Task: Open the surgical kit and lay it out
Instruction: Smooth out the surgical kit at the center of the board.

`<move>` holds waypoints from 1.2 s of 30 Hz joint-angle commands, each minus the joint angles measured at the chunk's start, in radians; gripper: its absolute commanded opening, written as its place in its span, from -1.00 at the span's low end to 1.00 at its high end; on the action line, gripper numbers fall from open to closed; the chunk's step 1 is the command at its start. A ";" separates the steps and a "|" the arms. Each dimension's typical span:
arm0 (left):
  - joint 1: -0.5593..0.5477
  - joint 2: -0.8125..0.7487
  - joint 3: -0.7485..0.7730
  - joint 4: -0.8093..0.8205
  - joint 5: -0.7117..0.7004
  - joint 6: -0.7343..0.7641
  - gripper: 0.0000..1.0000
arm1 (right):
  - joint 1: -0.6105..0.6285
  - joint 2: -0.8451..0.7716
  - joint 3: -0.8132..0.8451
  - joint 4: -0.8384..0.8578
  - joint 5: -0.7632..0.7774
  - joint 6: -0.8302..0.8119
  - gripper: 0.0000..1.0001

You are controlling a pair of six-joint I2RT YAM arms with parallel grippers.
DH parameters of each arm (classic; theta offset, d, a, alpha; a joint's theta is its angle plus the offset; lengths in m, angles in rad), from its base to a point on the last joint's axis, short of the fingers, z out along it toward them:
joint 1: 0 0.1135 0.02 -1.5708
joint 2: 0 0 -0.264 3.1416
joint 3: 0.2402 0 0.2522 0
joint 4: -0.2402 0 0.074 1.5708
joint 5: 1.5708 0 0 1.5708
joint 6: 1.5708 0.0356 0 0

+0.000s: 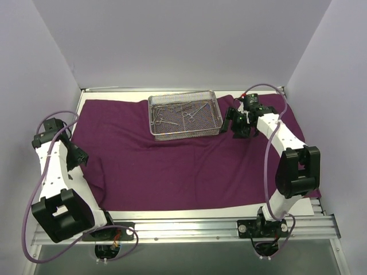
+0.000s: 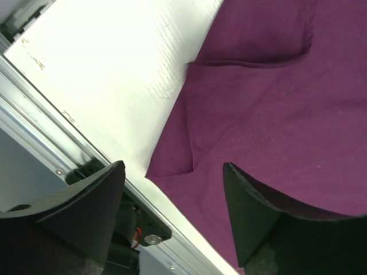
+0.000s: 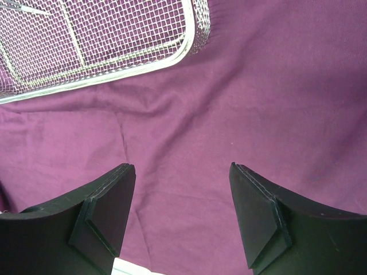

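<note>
Right of the tray, just beside its short end, right gripper hung over bare cloth, jaws wide apart, nothing held. Well off to the tray's near-left, left gripper sat over the cloth's corner by the edge of the white table; jaws also spread wide, empty. Unwrapping looked done: cloth spread approx. flat, tray exposed on top of it, toward the far side. One flap near-left of the tray was doubled over w/ hemmed edge showing; a few creases closer to the tray. All instruments lay inside the tray, overlapping; count unclear, too small. Est.: opening step done or nearly so, maybe that flap to smooth. Laying-out not begun: each instr. to be lifted out & set on cloth beside the tray. Approx. half-way at best.
</note>
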 commanded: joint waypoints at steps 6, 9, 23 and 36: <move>0.021 -0.007 0.026 0.012 0.006 0.004 0.67 | 0.017 0.034 0.050 -0.056 0.001 -0.013 0.35; -0.008 0.017 0.014 0.083 0.145 0.074 0.53 | 0.017 0.047 0.067 -0.060 0.003 -0.011 0.35; -0.084 0.365 -0.026 0.371 0.550 0.101 -0.95 | 0.008 0.007 0.010 0.022 0.006 0.001 0.36; -0.018 0.600 0.047 0.258 0.322 0.093 -0.95 | -0.030 -0.022 -0.025 0.045 -0.020 0.000 0.36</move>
